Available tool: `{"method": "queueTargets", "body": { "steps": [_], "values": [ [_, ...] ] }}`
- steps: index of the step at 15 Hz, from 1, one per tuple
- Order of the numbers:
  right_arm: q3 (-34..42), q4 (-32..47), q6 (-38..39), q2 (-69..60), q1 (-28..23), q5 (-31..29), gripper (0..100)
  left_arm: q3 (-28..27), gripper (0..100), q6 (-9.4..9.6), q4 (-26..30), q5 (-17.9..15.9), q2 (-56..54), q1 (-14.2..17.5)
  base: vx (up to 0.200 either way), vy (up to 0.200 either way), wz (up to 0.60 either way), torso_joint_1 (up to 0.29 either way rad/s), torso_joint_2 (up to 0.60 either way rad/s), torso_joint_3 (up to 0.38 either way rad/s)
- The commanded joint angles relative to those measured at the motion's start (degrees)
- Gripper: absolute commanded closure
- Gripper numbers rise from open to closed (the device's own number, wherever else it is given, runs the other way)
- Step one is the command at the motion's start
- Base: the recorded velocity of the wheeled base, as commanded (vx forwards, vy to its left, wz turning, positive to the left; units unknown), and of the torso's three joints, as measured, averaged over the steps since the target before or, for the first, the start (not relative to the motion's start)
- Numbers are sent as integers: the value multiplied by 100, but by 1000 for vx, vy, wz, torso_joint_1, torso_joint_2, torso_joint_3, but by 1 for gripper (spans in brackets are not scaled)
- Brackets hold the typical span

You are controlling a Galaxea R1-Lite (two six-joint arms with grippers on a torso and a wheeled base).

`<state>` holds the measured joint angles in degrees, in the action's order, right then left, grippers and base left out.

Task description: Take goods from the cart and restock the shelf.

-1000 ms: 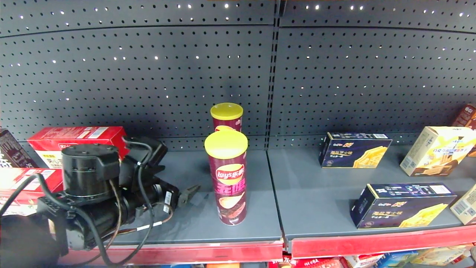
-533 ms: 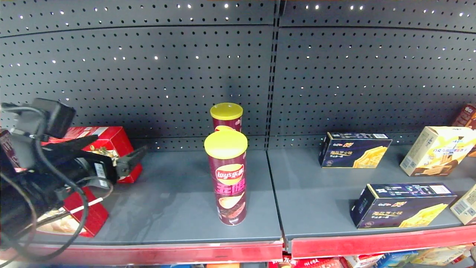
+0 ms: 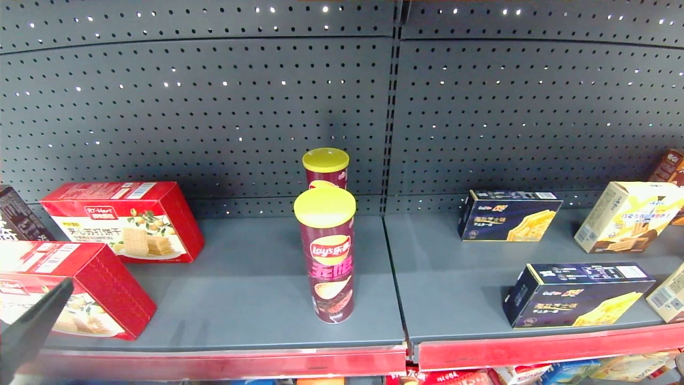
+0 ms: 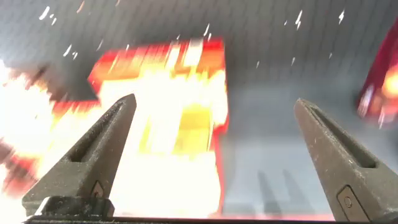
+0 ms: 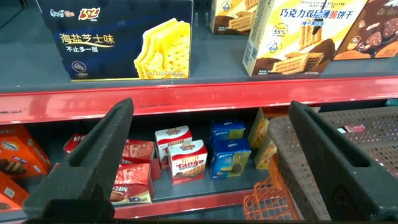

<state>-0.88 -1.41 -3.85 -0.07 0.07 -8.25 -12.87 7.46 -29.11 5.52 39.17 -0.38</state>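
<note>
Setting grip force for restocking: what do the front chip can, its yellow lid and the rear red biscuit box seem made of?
Front chip can: likely a paperboard tube with glossy printed wrap, going by its sheen. Yellow lid: probably plastic, smooth and matte, with a moulded rim. Rear red biscuit box: thin glossy printed cardboard, with crisp folded edges.

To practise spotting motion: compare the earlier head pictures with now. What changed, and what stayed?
The left gripper drew back off the shelf, leftward and toward the robot; its jaws stand open, empty. The cans, red boxes and blue boxes stayed put.
</note>
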Motion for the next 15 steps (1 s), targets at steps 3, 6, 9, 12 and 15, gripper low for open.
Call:
{"method": "queueTargets", "body": {
  "steps": [3,6,9,12,15],
  "values": [
    [0,-8,-10,7,1,-10,0,646,0,-140,3702,388,-3882,64,0,0,0,0,0,0],
    [0,-17,-133,7,1,25,0,1032,0,-509,3219,388,-3882,55,0,0,0,0,0,0],
    [0,-17,-151,7,1,96,0,1112,0,-1106,3166,248,-3882,55,0,0,0,0,0,0],
    [-9,18,-98,7,1,254,0,1279,0,-1062,2770,168,-3882,55,0,0,0,0,0,0],
    [-114,326,16,34,19,1933,0,1279,0,-1054,2797,45,-3873,47,0,0,0,0,0,0]
  ]
}}
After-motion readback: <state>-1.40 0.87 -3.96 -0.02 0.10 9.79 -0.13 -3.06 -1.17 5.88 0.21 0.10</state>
